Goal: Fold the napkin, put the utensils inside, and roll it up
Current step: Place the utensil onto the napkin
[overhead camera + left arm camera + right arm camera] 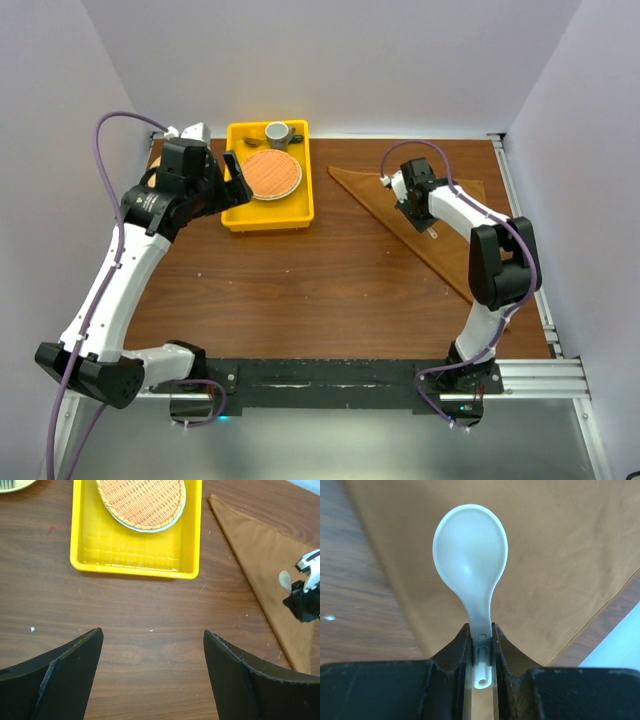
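top view: napkin (pixel 370 190) lies as a flat triangle on the table (pixel 300 280), right of the yellow tray (pixel 240 218); right gripper (pixel 428 226) over it.
left wrist: left gripper (pixel 152 632) spread wide over wood, just short of the tray.
right wrist: right gripper pinching the spoon (pixel 470 555) by its handle (bowl forward), above the napkin.

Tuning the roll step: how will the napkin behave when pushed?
Likely floppy: the napkin lies flat and thin in a triangle, so a pushed edge should bunch or fold over. Probably light; the spoon held in the right gripper may help pin it once laid down.
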Tool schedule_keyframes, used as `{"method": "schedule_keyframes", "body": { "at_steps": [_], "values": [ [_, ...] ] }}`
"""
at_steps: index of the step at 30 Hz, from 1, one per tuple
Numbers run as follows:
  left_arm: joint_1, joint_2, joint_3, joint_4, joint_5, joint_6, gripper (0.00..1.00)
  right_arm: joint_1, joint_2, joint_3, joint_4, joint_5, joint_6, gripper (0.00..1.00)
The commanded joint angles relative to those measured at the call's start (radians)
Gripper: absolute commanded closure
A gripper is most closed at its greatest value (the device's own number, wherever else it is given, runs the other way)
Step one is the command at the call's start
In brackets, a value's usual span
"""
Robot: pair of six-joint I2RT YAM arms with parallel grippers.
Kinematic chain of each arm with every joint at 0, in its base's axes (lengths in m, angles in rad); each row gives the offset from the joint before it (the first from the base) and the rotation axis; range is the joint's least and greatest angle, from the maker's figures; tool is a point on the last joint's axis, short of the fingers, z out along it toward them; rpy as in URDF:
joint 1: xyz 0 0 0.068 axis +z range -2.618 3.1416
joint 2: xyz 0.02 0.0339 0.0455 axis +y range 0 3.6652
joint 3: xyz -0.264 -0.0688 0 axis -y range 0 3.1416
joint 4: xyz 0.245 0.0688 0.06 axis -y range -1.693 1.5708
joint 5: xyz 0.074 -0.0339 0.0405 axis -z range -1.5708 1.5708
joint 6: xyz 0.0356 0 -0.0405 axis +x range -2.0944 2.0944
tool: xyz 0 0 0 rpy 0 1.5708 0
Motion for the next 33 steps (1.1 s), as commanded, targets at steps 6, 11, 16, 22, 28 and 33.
{"method": "schedule_keyframes", "body": {
  "at_steps": [6,11,16,22,28,33],
  "values": [
    [-0.011,-0.094,-0.085,0.090,0.018,0.110,0.13,-0.033,0.021,-0.023,0.043,-0.062,-0.084,1.00],
    [-0.053,-0.100,-0.086,0.095,-0.030,0.139,0.13,-0.033,0.053,-0.002,0.020,-0.113,-0.081,1.00],
    [-0.059,-0.100,-0.076,0.096,-0.048,0.152,0.12,-0.031,0.041,-0.032,0.036,-0.116,-0.076,0.99],
    [-0.059,-0.089,-0.072,0.095,-0.038,0.148,0.12,-0.028,0.047,-0.020,0.026,-0.146,-0.069,0.96],
    [-0.059,-0.080,-0.064,0.092,-0.031,0.142,0.12,-0.024,0.042,-0.014,0.014,-0.162,-0.064,0.91],
    [-0.059,-0.074,-0.061,0.092,-0.025,0.135,0.12,-0.022,0.040,-0.028,0.019,-0.172,-0.058,0.85]
  ]
}}
